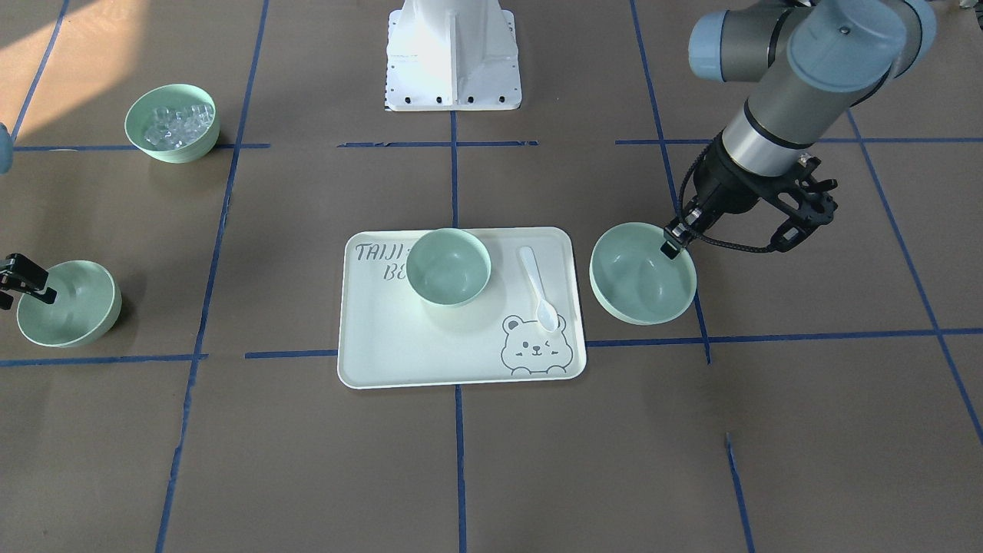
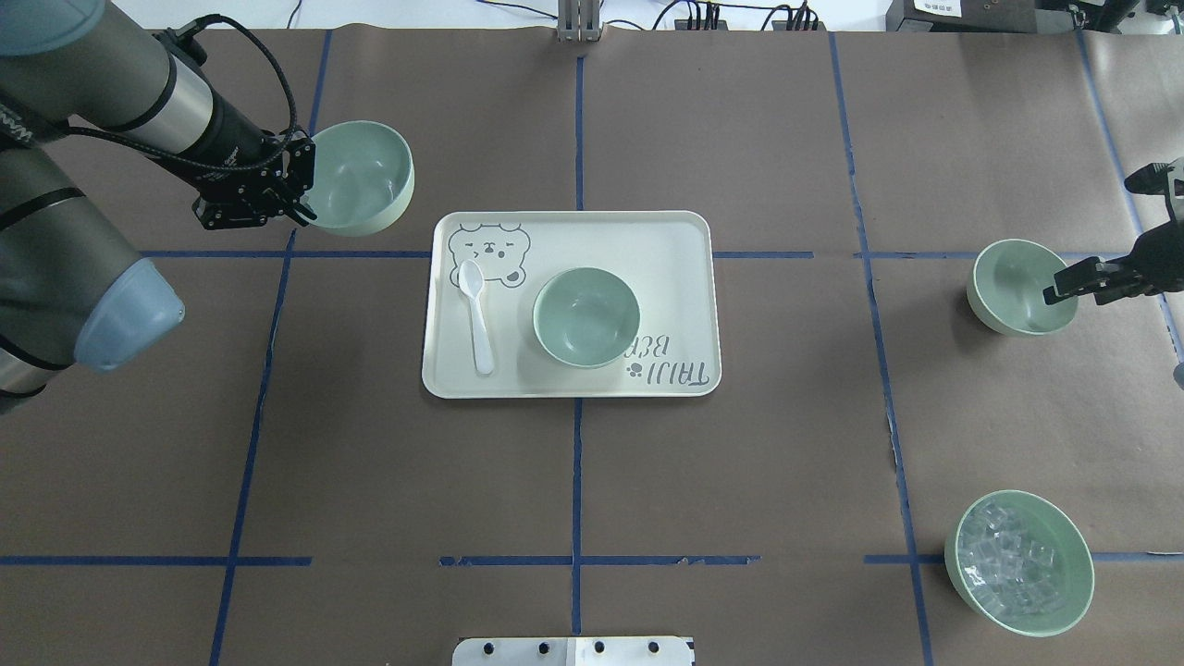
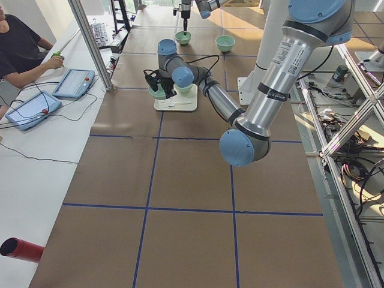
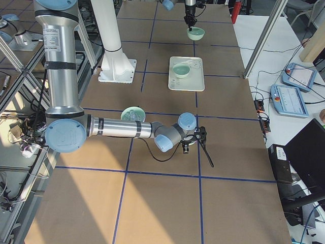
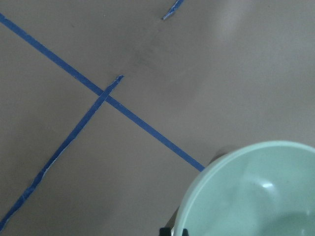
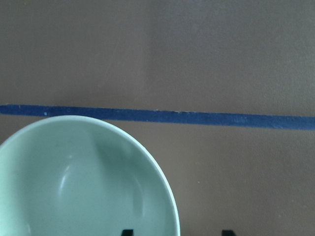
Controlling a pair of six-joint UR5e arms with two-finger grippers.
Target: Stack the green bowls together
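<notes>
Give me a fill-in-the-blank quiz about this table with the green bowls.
On the tray, beside the middle bowl, lies a white ____.
The tray's drawing shows a ____.
Clear cubes fill only ____ bowl.
The left gripper holds the ____ of the left bowl.
Missing words: spoon, bear, one, rim.

We reach our left arm out toward ten o'clock in the overhead view, wrist tipped down, with the left gripper (image 1: 674,244) pinched onto the rim of the far green bowl (image 1: 643,276). At three o'clock, our right gripper (image 2: 1073,282) hangs with its jaws parted, astride the rim of the right-hand green bowl (image 2: 1013,287).
</notes>
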